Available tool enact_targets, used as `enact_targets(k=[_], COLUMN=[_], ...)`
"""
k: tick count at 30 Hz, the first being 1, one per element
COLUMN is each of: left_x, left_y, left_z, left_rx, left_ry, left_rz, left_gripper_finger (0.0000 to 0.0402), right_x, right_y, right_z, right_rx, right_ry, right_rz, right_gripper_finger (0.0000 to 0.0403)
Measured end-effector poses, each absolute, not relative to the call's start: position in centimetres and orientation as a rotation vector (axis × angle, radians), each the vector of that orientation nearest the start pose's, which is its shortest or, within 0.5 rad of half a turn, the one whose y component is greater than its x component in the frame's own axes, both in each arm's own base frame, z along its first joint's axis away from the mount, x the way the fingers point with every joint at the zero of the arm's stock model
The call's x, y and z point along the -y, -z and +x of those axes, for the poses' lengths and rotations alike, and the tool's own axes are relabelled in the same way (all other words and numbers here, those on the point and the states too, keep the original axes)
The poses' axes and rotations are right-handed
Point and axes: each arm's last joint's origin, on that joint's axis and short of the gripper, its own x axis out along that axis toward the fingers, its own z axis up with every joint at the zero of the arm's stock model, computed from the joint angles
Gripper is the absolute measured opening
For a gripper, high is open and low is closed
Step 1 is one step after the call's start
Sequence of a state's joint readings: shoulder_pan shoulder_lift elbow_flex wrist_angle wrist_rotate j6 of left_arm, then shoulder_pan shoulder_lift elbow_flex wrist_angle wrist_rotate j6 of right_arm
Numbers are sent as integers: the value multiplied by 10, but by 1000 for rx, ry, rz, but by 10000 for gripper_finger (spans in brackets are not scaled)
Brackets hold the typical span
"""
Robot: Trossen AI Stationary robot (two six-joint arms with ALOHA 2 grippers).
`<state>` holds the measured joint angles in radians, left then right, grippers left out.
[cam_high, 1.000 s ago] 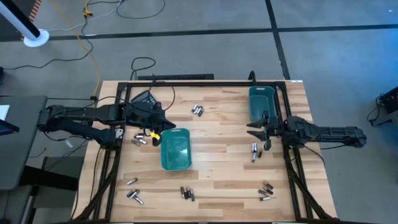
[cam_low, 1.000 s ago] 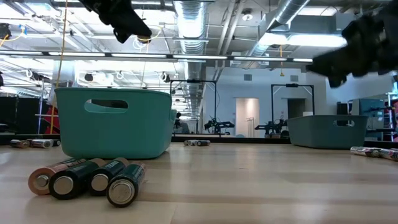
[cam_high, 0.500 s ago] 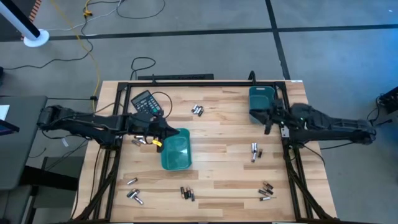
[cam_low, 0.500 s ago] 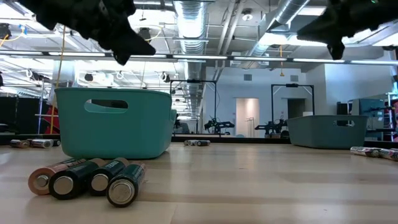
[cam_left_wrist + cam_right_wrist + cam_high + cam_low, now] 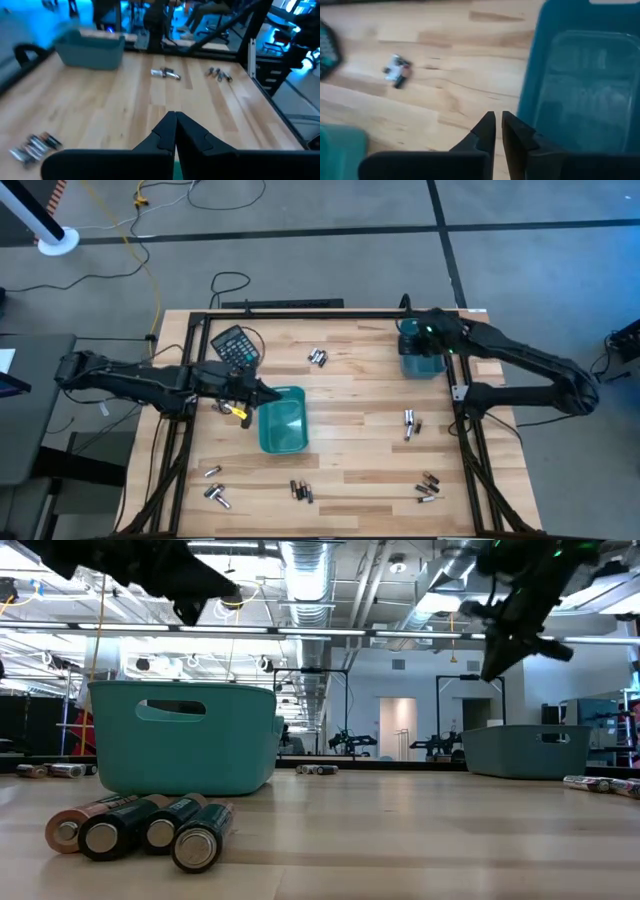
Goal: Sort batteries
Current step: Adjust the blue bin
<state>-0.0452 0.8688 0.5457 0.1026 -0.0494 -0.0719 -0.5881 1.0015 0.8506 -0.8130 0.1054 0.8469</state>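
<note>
Batteries lie in small clusters on the wooden table: far middle, right, near right, near middle, near left and left. A teal bin stands at mid-table and a second teal bin at the far right. My left gripper hovers shut over the middle bin's far left corner, holding nothing. My right gripper hangs above the table just left of the far-right bin, its fingers a narrow gap apart with nothing between them.
A black calculator with a cable lies at the far left. A black frame runs around the table's edge. Bare wood lies between the two bins. In the low view several batteries lie close in front of the middle bin.
My right arm has risen from beside the table's right edge and swung toward the far edge, over the far-right bin's left side, tipping its gripper downward; its fingers have drawn close together. My left gripper has sunk a little toward the middle bin, uncovering the calculator.
</note>
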Motion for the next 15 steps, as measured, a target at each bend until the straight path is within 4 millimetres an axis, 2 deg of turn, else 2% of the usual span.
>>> enact_targets(k=[6,15], left_x=[3,2], left_y=[-275,-276], left_z=[171,150], left_rx=[-187,-234], left_ry=[-115,-128], left_rz=[-26,-22], left_gripper_finger=[4,4], right_x=[131,149], right_y=[-243,-224], right_z=[163,171], right_rx=[-770,-811], right_ry=[1042,1086], right_rz=[1061,1088], right_gripper_finger=[84,126])
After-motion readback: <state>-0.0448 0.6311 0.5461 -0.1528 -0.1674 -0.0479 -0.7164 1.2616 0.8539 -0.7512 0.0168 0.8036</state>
